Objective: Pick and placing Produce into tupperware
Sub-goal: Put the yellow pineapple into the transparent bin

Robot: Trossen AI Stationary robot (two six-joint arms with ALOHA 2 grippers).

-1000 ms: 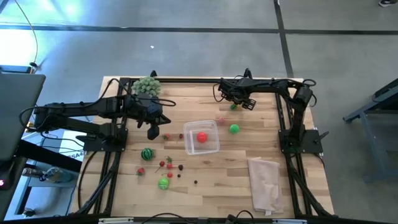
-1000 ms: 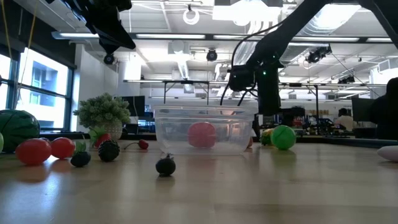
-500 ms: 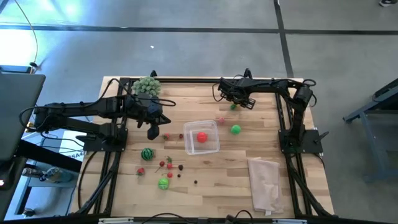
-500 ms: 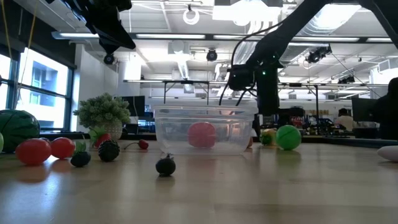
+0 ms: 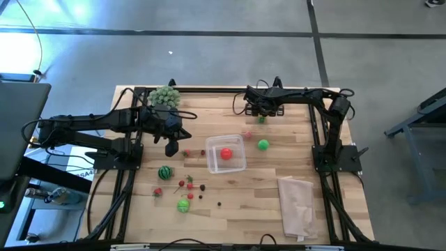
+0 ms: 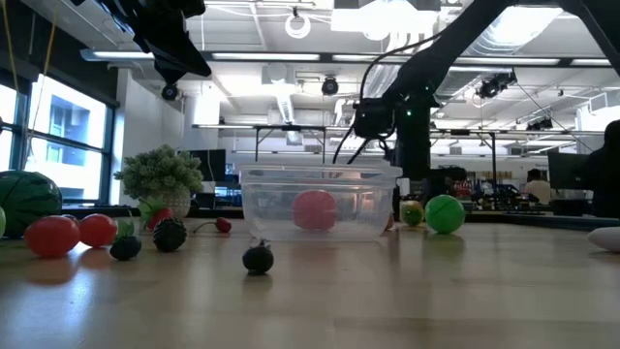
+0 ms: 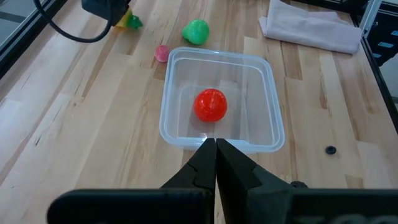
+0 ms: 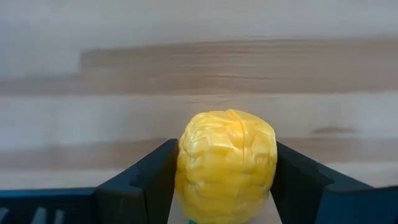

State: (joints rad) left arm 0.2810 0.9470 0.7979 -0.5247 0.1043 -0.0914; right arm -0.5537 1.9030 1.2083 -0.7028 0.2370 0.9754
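Note:
A yellow toy corn with a green end [image 8: 227, 158] lies near the table's far edge, with my right gripper [image 5: 261, 113] shut on it. The clear tupperware [image 5: 210, 157] stands mid-table with a red ball [image 5: 226, 153] inside. A green ball [image 5: 263, 144] and a small pink piece [image 5: 247, 134] lie on the wood to its right. My left gripper [image 5: 171, 148] hangs shut above the table, left of the tupperware. More produce lies near the left front: a striped green ball [image 5: 164, 171], red pieces [image 5: 158, 192], a green piece [image 5: 182, 205] and dark berries. My right gripper pinches the yellow corn by two opposite sides [image 8: 186, 155] between its two fingers [image 8: 146, 171]. The fingers come from above, pointing steeply down. In the low view the corn [image 6: 412, 211] sits at table level; I cannot tell whether it is lifted.
A bushy pale-green plant [image 5: 166, 96] stands at the far left corner. A folded beige cloth [image 5: 298, 206] lies at the near right. Bare wood shows between the tupperware and the cloth and along the front edge.
My right gripper has rolled about the line it points along, staying over the same spot near the far edge. The left arm has kept still.

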